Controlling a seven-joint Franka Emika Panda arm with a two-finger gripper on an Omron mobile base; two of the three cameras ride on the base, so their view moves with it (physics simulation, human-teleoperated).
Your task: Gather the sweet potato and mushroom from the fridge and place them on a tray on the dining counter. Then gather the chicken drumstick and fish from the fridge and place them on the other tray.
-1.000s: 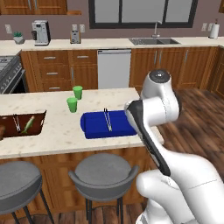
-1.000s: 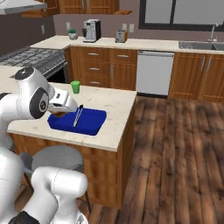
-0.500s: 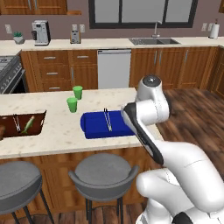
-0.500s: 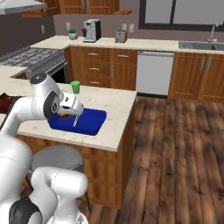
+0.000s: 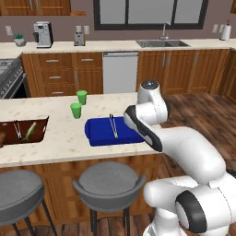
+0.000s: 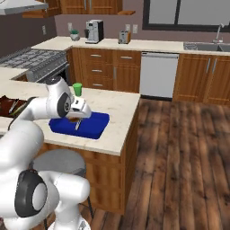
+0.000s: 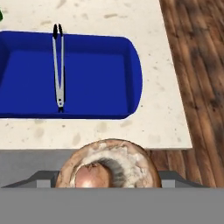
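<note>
Hand [image 7: 109, 186] grasping mushroom [image 7: 109, 164], short of blue tray [image 7: 100, 70] on table [image 7: 144, 127]. Tongs [image 7: 58, 65] lie in tray's middle, far rim to near rim. Advise: carry forward past near rim, release low over bare floor right of tongs.

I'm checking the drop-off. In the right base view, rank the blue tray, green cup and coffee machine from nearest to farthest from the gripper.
1. Blue tray, just under the gripper holding the mushroom.
2. Green cup, behind on the dining counter.
3. Coffee machine, on the far wall counter.

White arm bent forward, tool [image 6: 77, 120] angled down (jaws gripping)
</note>
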